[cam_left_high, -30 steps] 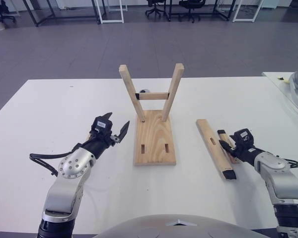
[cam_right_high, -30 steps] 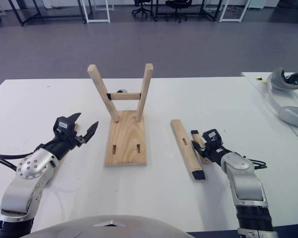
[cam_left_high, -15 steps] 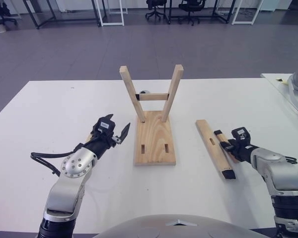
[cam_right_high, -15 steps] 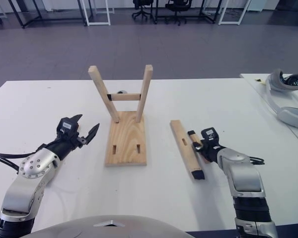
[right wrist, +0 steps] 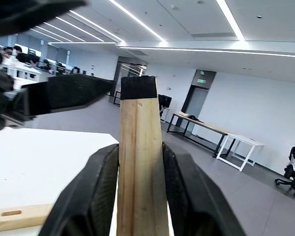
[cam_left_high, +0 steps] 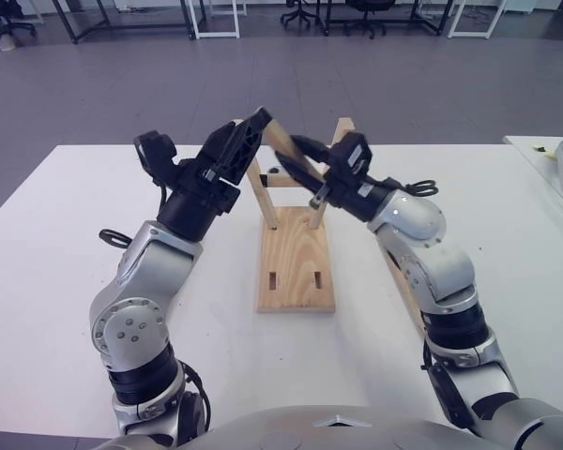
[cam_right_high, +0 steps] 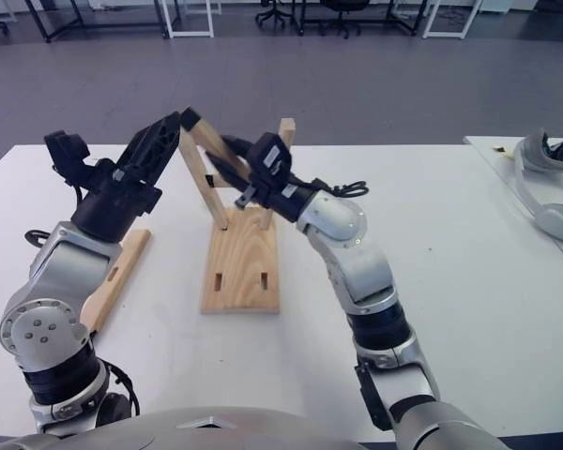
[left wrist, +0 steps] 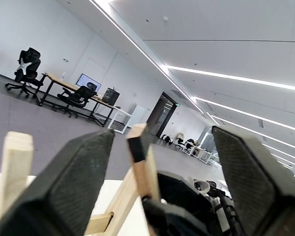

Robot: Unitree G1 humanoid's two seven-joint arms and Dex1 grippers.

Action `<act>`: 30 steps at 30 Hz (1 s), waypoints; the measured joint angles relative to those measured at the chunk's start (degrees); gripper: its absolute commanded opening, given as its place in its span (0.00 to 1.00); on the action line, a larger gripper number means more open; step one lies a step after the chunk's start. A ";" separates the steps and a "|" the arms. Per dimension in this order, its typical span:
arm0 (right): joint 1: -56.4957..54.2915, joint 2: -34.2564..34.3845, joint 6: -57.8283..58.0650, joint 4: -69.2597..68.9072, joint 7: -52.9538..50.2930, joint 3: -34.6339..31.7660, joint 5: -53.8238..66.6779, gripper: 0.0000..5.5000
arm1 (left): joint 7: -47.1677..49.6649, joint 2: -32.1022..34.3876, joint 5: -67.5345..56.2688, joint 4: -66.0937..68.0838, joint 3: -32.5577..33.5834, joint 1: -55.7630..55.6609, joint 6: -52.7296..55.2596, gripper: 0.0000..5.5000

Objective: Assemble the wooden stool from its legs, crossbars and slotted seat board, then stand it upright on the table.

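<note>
The slotted seat board (cam_left_high: 294, 262) lies flat on the white table (cam_left_high: 66, 216). Two legs (cam_left_high: 255, 178) stand in its far end, joined by a crossbar (cam_left_high: 291, 182). My right gripper (cam_left_high: 302, 165) is raised beside them and is shut on a wooden crossbar (right wrist: 137, 162) with a black tip. That crossbar slants up toward my left gripper (cam_left_high: 246, 142). The left gripper is open, its fingers (left wrist: 64, 191) spread on either side of the crossbar's tip (left wrist: 137, 147) without touching it. Another leg (cam_right_high: 113, 277) lies on the table under the left arm.
The board's two near slots (cam_left_high: 293, 279) are bare. A strip of wood (cam_left_high: 415, 309) lies on the table behind my right forearm. A white headset (cam_right_high: 549, 187) sits at the table's far right. Office chairs and desks stand on the floor beyond.
Both arms have risen from the table to above the seat board's far end. The right gripper now holds a crossbar in the air. The left gripper, still open, has come up around its tip.
</note>
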 measured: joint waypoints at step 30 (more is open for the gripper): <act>0.06 -1.76 -6.19 1.04 5.35 4.11 -4.09 0.43 | 2.28 11.11 -3.39 -1.33 -3.00 5.85 -6.28 0.07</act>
